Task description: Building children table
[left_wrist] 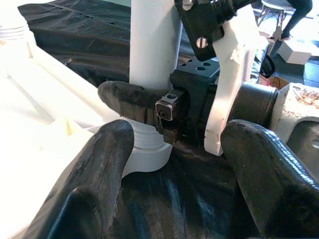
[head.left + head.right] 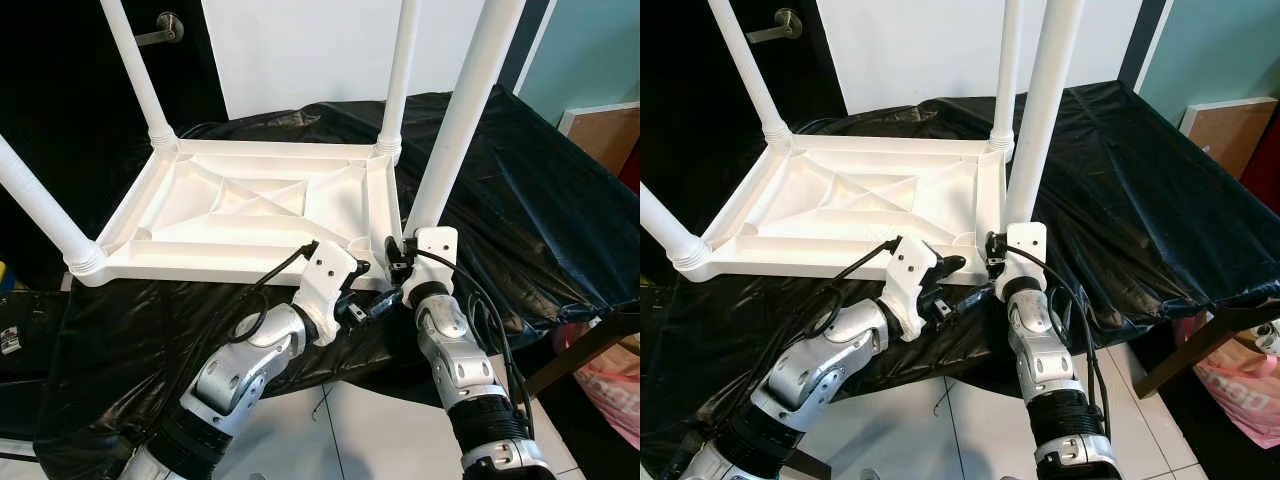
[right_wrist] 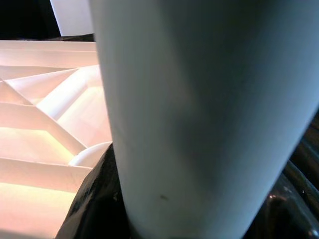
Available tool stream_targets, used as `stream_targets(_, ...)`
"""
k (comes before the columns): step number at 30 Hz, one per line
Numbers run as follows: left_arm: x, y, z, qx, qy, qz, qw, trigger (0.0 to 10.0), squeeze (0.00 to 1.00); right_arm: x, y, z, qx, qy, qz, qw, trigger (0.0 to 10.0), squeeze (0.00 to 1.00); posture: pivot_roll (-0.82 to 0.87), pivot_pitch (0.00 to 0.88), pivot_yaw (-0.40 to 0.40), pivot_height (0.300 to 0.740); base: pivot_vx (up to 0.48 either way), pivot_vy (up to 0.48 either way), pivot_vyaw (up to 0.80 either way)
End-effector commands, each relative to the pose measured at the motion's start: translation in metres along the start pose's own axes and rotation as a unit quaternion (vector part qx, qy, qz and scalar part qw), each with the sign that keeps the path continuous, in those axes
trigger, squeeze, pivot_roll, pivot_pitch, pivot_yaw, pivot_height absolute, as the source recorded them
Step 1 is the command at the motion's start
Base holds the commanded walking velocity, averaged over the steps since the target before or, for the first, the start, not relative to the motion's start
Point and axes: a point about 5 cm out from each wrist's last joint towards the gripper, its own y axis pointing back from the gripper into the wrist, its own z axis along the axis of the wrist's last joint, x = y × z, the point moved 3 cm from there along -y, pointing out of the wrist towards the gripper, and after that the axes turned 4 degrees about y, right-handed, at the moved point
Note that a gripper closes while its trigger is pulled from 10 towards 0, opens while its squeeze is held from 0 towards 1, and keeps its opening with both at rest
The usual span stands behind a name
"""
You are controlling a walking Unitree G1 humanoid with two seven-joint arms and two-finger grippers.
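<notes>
Seating the near-right white plastic tubular leg (image 2: 455, 130) squarely calls for twisting upright, not tilted. Right gripper (image 2: 397, 257) is clamped on its base; left gripper (image 2: 372, 298) hangs spread apart beside. Upturned white ribbed plastic tabletop (image 2: 250, 205) lies centre-left on glossy black sheeting (image 2: 540, 200)

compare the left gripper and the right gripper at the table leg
The right gripper is clamped round the near-right table leg just above its socket; the left gripper is open beside it, holding nothing. The right arm reaches upward, the left slants in sideways. Both sit at the upturned tabletop's corner.
</notes>
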Motion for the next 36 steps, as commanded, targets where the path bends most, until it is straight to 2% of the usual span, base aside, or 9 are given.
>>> stream_targets(1, -0.012, 0.001, -0.004, 0.013, 0.001, -0.063, 0.998, 10.0, 0.0, -0.005, 0.003, -0.007, 0.018, -0.006, -0.018, 1.0, 10.0, 0.0, -0.04, 0.056, 0.007, 0.74, 0.0, 0.0, 0.0)
stream_targets(6, -0.012, 0.002, -0.004, 0.013, 0.001, -0.063, 0.998, 10.0, 0.0, -0.004, 0.003, -0.005, 0.014, -0.004, -0.014, 1.0, 10.0, 0.0, -0.04, 0.056, 0.006, 0.74, 0.0, 0.0, 0.0)
stream_targets(7, -0.012, 0.002, -0.004, 0.013, 0.001, -0.063, 0.998, 10.0, 0.0, -0.005, 0.003, -0.005, 0.012, -0.004, -0.011, 1.0, 10.0, 0.07, -0.04, 0.055, 0.006, 0.74, 0.0, 0.0, 0.0)
stream_targets(8, -0.012, 0.002, -0.003, 0.013, 0.001, -0.063, 0.998, 10.0, 0.0, -0.007, 0.003, -0.002, 0.005, -0.004, -0.001, 1.0, 10.0, 1.0, -0.04, 0.055, 0.005, 0.74, 0.0, 0.0, 0.0)
stream_targets(16, -0.012, 0.002, -0.003, 0.013, 0.001, -0.064, 0.998, 10.0, 0.0, -0.012, 0.004, 0.002, -0.009, -0.004, 0.042, 0.999, 10.0, 1.0, -0.04, 0.053, 0.01, 0.74, 0.0, 0.0, 0.0)
stream_targets(17, -0.012, 0.003, -0.003, 0.014, 0.0, -0.065, 0.998, 10.0, 0.0, -0.014, 0.004, 0.004, -0.018, -0.003, 0.081, 0.997, 10.0, 0.0, -0.05, 0.051, 0.014, 0.74, 0.0, 0.0, 0.0)
stream_targets(18, -0.012, 0.003, -0.003, 0.014, 0.0, -0.066, 0.998, 10.0, 0.0, -0.017, 0.005, 0.007, -0.025, 0.005, 0.119, 0.993, 10.0, 0.0, -0.05, 0.051, 0.017, 0.74, 0.0, 0.0, 0.0)
stream_targets(26, -0.012, 0.001, -0.002, 0.015, -0.002, -0.072, 0.997, 10.0, 0.0, -0.017, 0.006, 0.008, -0.029, 0.052, 0.249, 0.967, 10.0, 0.0, -0.06, 0.049, 0.026, 0.74, 0.0, 0.0, 0.0)
stream_targets(36, -0.013, 0.001, -0.001, 0.014, -0.002, -0.075, 0.997, 10.0, 0.0, -0.01, -0.002, 0.006, -0.021, 0.075, 0.301, 0.95, 10.0, 0.0, -0.05, 0.05, 0.027, 0.74, 0.0, 0.0, 0.0)
